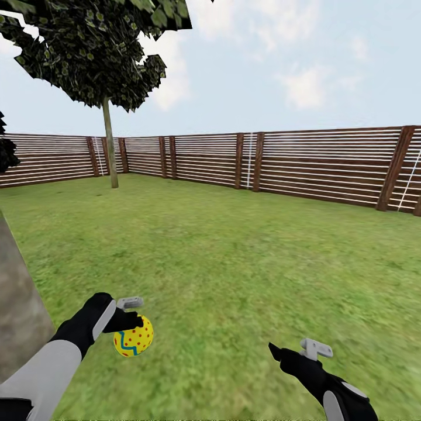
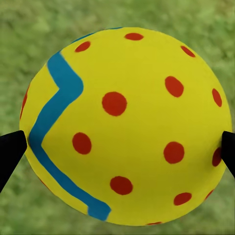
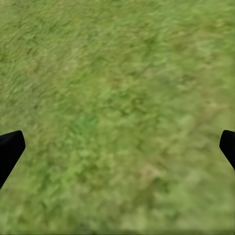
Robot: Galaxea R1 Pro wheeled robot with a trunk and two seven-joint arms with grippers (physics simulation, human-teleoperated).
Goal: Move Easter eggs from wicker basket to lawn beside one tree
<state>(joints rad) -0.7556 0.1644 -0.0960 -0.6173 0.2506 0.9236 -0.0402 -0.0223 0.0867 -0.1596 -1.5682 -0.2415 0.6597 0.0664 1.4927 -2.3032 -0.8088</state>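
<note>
Egg carried over the lawn (image 1: 234, 245)

Left pincer (image 1: 135, 325) clamped on a zigzag-banded Easter egg (image 1: 134, 337) beside a trunk (image 1: 17, 304); right pincer (image 1: 279, 352) apart — nothing between its tips.

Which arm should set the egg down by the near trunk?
Left. Its gripper already holds the egg, fingers on both sides, and the thick trunk stands just beside that arm. The right gripper is open over bare lawn, farther from the trunk.

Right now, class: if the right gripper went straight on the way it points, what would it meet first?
Most likely the lawn: the right gripper is open and empty, with bare grass ahead.
</note>
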